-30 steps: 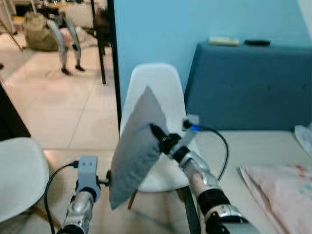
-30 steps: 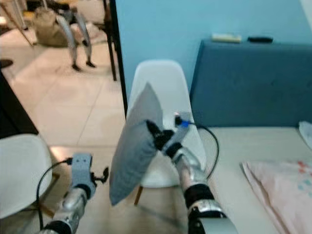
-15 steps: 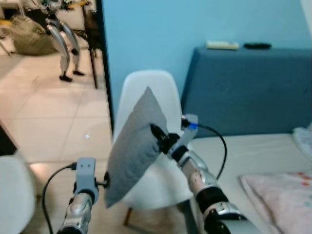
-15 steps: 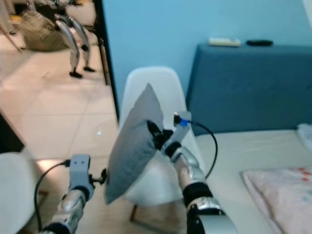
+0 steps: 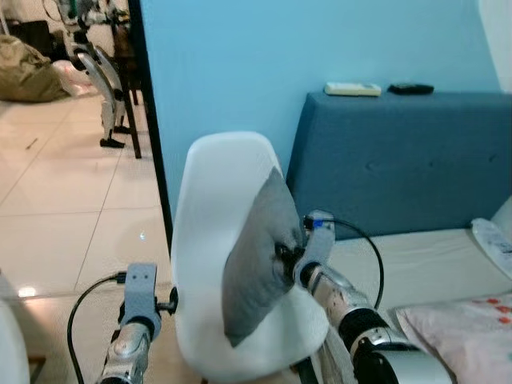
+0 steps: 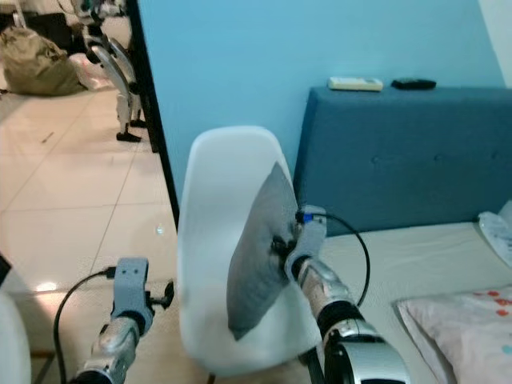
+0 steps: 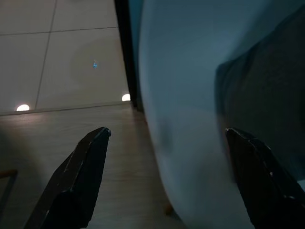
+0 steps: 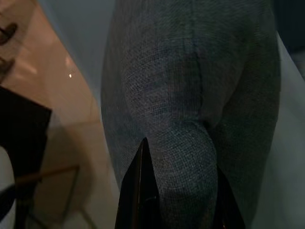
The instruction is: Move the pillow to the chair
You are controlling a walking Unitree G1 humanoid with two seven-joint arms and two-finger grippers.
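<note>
Coarse-woven cloth pillow (image 8: 190,95); smooth plastic chair (image 5: 210,240).

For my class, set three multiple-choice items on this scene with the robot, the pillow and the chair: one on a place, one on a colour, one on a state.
1. Where is the pillow?
A. flat on the floor
B. upright in front of the white chair
C. on the blue headboard

2. What colour is the pillow?
A. grey
B. red
C. yellow

3. What is the state of the right gripper?
A. open, away from the pillow
B. shut on the pillow
C. gripping a chair leg

Answers: 1 B, the pillow stands on edge before the chair's backrest, above the seat. 2 A, its cloth is grey in both eye views. 3 B, the right wrist view shows cloth bunched between the fingers, while the left gripper is open beside the chair.
</note>
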